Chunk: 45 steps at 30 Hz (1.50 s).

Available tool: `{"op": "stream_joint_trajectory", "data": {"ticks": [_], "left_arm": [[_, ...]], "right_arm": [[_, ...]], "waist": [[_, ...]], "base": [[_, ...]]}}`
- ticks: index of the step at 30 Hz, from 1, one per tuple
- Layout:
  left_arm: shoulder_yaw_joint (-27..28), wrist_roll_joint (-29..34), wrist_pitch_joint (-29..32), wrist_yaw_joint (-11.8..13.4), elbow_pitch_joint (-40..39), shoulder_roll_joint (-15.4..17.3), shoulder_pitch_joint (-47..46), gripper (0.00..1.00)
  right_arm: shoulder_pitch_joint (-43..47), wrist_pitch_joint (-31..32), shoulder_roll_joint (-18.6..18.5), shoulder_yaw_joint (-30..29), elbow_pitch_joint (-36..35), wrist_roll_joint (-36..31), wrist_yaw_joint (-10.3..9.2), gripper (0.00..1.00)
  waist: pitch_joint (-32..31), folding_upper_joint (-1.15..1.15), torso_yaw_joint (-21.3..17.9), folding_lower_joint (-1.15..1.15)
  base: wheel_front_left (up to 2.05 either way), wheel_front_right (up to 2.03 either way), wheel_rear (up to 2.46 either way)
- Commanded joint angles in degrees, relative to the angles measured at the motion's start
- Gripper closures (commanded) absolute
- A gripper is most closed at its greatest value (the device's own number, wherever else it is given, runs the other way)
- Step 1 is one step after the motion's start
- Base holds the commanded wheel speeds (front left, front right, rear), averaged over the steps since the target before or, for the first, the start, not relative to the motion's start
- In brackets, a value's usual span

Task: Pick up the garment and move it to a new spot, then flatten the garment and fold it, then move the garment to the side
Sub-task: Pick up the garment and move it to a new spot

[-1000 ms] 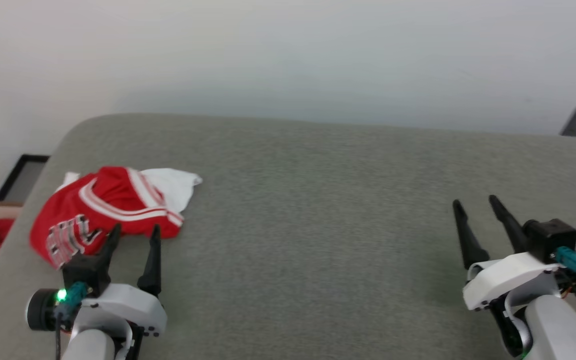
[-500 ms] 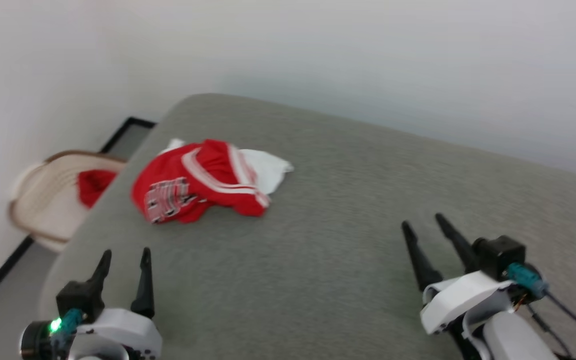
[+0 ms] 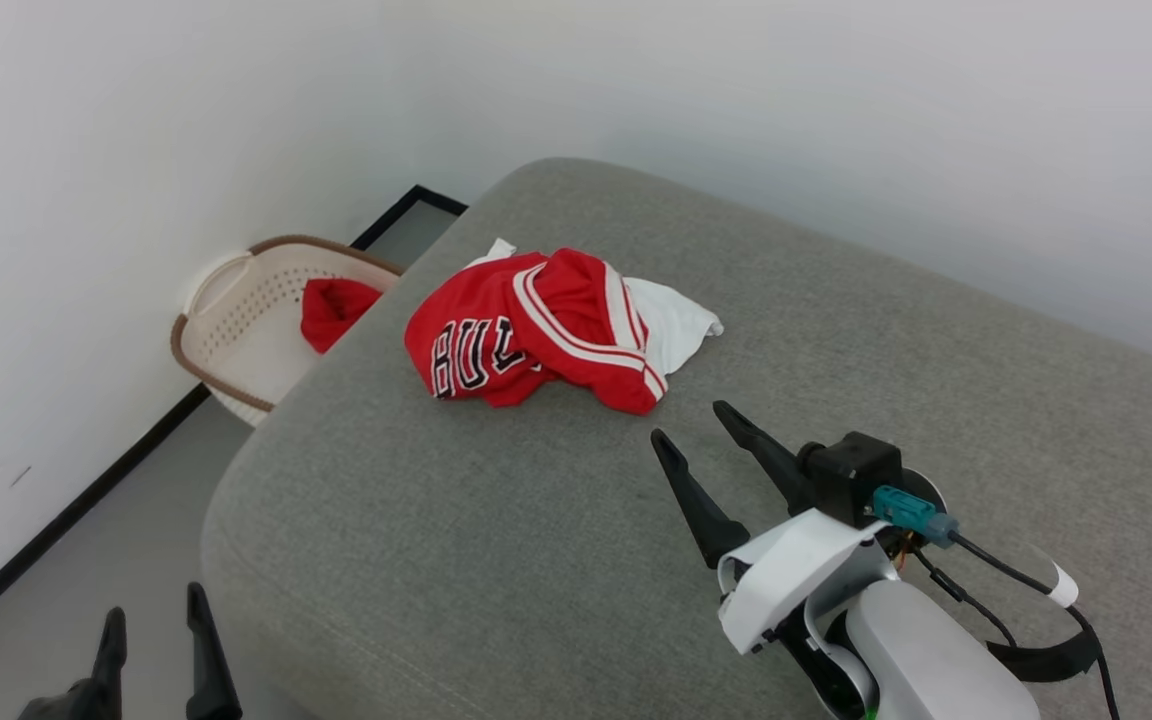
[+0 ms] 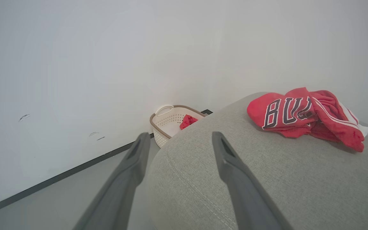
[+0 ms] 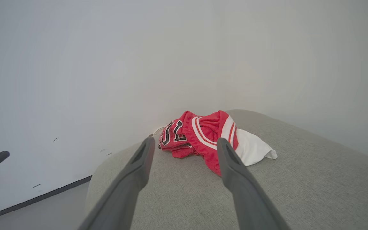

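A: Where is the shirt (image 3: 536, 335)?
B: Crumpled in a heap on the far left part of the grey cushion (image 3: 556, 540), close to its left edge. The lettering faces near-left and a white sleeve pokes out on the right. Nothing touches it.
A: And the grippers?
B: Both are spread wide and empty. The right gripper (image 3: 689, 422) is over the cushion just near-right of the heap, fingers pointing at it. The left gripper (image 3: 156, 601) is held well above the cushion's height, off the cushion's near left corner, above the floor (image 3: 66, 600).
A: What could go wrong?
B: The heap itself, I'd say. A pinch on the top fold may catch one layer only, so the shirt comes up twisted and is harder to flatten. It also lies near the edge, and a push leftward could slide it off.
A: Off into what?
B: A pale basket (image 3: 236, 315) stands on the floor by the wall (image 3: 86, 180), just left of that edge, with a red cloth (image 3: 334, 310) inside. A dropped shirt could land there and mix with it.
A: Anything in the way?
B: The right gripper's path looks open. The left one is already high enough to clear the cushion's rounded corner.
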Motion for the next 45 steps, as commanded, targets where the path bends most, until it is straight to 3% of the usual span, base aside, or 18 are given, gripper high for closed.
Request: {"op": "stream_joint_trajectory", "data": {"ticks": [1, 6, 9, 17, 24, 32, 39, 45], "left_arm": [[0.18, -0.34, -0.01, 0.4, -0.97, -0.36, 0.39, 0.0], [-0.14, -0.37, -0.01, 0.38, -2.63, -1.18, 1.27, 0.0], [-0.94, 0.49, -0.01, -0.94, -2.35, -1.06, 0.25, 0.0], [-8.44, 3.34, 1.77, -6.03, 4.44, 4.2, -12.1, 0.0], [-13.63, 1.28, 4.67, -7.45, 13.44, 10.33, -28.46, 0.0], [-19.43, -8.45, 9.84, -7.48, 25.97, 17.9, -46.71, 0.0], [-23.05, -23.88, 25.57, -7.42, 35.7, 23.29, -53.91, 0.0], [-25.71, -31.86, 37.69, -7.42, 38.93, 26.52, -56.16, 0.0]], "right_arm": [[-0.64, -0.31, -0.21, 0.52, 0.4, 0.61, 0.0, 0.0], [-1.33, -0.3, -0.25, 1.18, 0.81, 1.56, 0.0, 0.0], [-0.52, -0.3, -0.65, 0.17, 0.2, 1.69, 0.0, 0.0], [4.71, -0.3, -2.12, -7.18, -2.9, -0.9, 0.0, 0.0], [3.1, -0.3, -3.34, -8.2, -6.49, -3.79, 0.0, 0.0], [-1.52, -0.22, -3.88, -8.55, -9.82, -3.73, 0.0, 0.0], [-2.45, -0.18, -2.81, -6.51, -11.29, -2.76, 0.0, 0.0], [-4.27, -0.19, -4.03, -2.73, -11.43, -3.56, 0.0, 0.0]], "waist": [[0.61, 0.0, 0.5, 0.0], [0.58, 0.0, 0.35, 0.0], [0.52, 0.0, 0.09, 0.0], [1.06, 0.0, -1.46, 0.0], [10.15, 0.0, -12.92, 0.0], [20.86, 0.0, -22.99, 0.0], [23.57, 0.0, -27.5, 0.0], [25.51, 0.0, -29.12, 0.0]], "base": [[-0.13, -0.13, -0.13], [-0.05, -0.05, -0.05], [0.0, 0.0, 0.0], [0.0, 0.0, 0.0], [0.0, 0.0, 0.0], [0.0, 0.0, 0.0], [0.0, 0.0, 0.0], [0.0, 0.0, 0.0]]}}
